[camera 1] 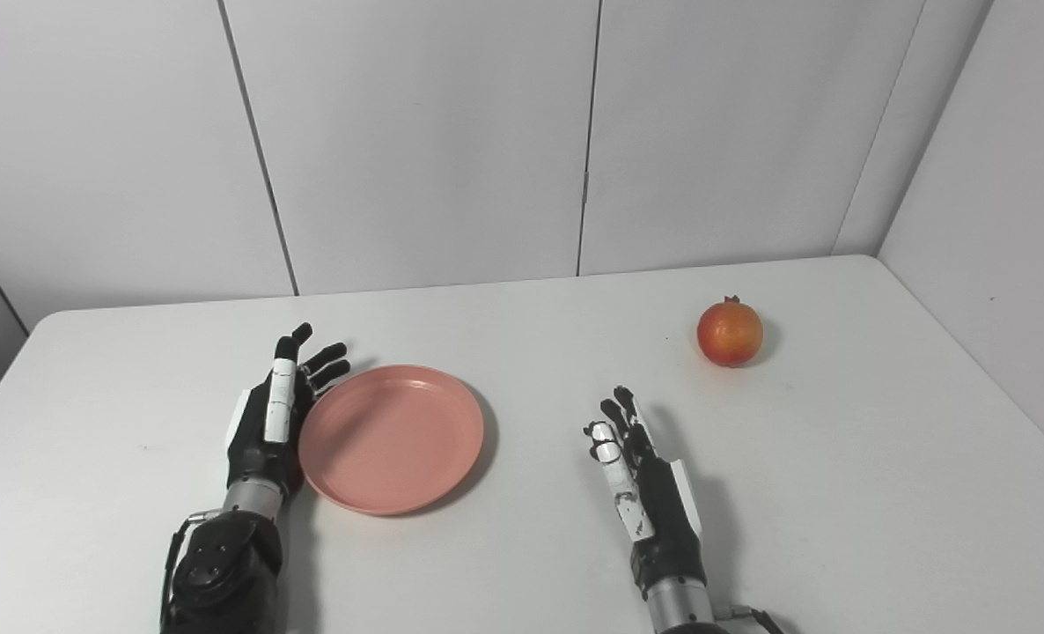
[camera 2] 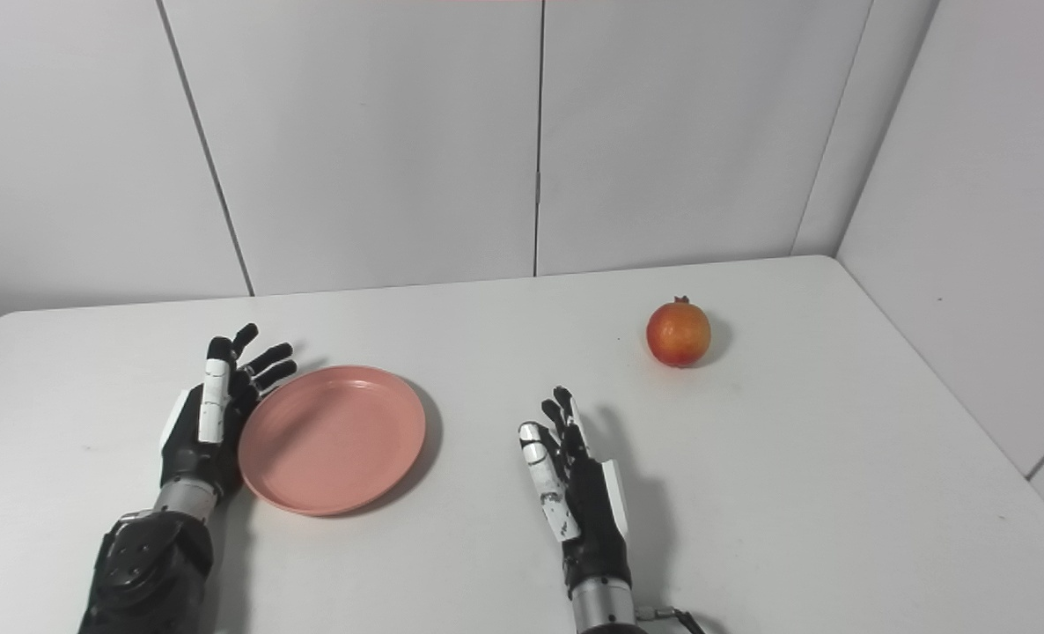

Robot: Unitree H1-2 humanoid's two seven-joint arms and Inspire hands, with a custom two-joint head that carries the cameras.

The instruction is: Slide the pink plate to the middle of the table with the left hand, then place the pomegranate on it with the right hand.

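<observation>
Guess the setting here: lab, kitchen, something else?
Most likely a robot test cell or lab bench, not a kitchen. A bare white table boxed in by plain white panel walls, holding only a pink plate and a pomegranate, with the left hand and right hand open.

Two head cameras side by side, looking down at same table (camera 1: pixel 522 546).

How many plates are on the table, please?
1. The pink plate lies on the table's left half, right beside the left hand. It is empty. Nothing in view could hide another plate.
</observation>
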